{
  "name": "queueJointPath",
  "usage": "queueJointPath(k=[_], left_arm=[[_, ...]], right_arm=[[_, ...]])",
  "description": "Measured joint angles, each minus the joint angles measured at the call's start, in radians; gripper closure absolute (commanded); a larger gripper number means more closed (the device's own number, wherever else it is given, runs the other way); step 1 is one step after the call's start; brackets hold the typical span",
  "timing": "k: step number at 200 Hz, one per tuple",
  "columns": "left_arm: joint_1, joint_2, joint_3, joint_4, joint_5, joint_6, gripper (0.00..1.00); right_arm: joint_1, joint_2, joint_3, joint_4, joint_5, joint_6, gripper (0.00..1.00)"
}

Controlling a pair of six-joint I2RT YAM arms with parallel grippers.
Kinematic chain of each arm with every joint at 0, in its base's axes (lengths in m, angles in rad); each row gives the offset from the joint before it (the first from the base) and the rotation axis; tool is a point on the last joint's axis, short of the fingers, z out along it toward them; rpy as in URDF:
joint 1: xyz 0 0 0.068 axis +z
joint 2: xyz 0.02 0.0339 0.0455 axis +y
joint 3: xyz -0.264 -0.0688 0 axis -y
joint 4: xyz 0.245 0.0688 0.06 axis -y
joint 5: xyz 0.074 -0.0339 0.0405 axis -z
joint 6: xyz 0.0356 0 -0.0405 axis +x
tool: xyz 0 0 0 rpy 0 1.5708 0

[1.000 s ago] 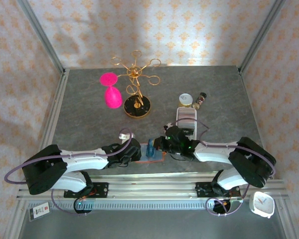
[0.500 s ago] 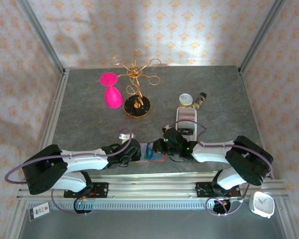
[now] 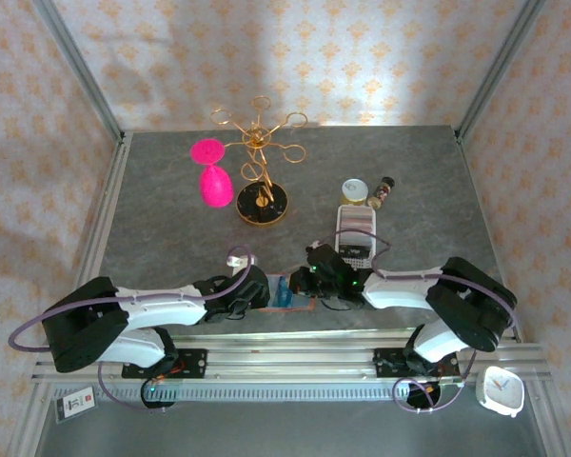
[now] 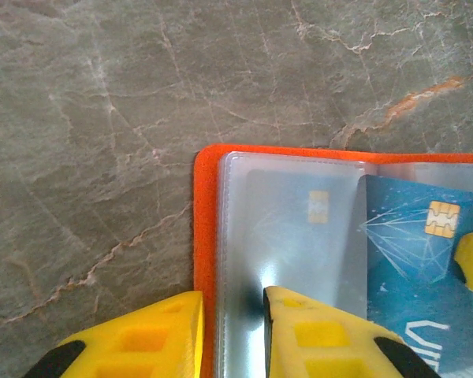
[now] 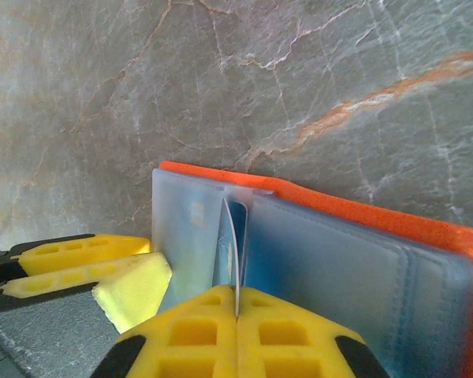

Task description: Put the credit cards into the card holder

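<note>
Clamping one of two credit cards [image 4: 402, 268], right gripper [image 5: 236, 303]; left gripper [image 4: 232, 303] rests at card holder's edge.

Partly beyond left wrist view's edges: card holder [image 4: 206, 236], teal card [image 4: 402, 268]

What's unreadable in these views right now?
- Top view: card holder mostly under both tools, pockets too small to read.
- Right wrist: right tool hides the blue card at its low end; its depth in the pocket is unclear.
- Left wrist: left tool covers the holder's near edge; the frame crops its right side.
</note>
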State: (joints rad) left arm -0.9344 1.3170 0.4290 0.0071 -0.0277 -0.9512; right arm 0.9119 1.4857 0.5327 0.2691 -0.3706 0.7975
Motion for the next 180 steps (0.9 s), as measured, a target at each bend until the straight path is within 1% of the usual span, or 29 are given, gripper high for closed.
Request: queueJointPath(k=[49,69,107,113,131,167,180], left_arm=[[0.0,-0.006,-0.015,0.025,0.0,0.0,0.75],[0.0,-0.009,-0.021,0.033,0.0,0.0,0.76],[0.0,-0.019,-0.035,0.051,0.001,0.0,0.75],[0.0,-0.02,-0.037,0.054,0.002,0.0,0.75],[0.0,-0.024,-0.043,0.063,0.003,0.0,0.75],[0.0,-0.032,-0.06,0.085,0.009,0.0,0.76],[0.0,-0.032,-0.061,0.088,0.009,0.001,0.75]], right_arm=[[0.006,0.039,0.04,-0.022,-0.003,-0.012,0.99],[0.008,0.041,0.046,-0.026,-0.003,-0.013,0.94],[0.017,0.063,0.072,-0.053,0.006,-0.02,0.68],[0.019,0.063,0.076,-0.06,0.009,-0.024,0.65],[0.027,0.051,0.078,-0.081,0.029,-0.027,0.65],[0.03,-0.032,0.066,-0.135,0.065,-0.02,0.63],[0.031,-0.045,0.06,-0.143,0.068,-0.015,0.69]])
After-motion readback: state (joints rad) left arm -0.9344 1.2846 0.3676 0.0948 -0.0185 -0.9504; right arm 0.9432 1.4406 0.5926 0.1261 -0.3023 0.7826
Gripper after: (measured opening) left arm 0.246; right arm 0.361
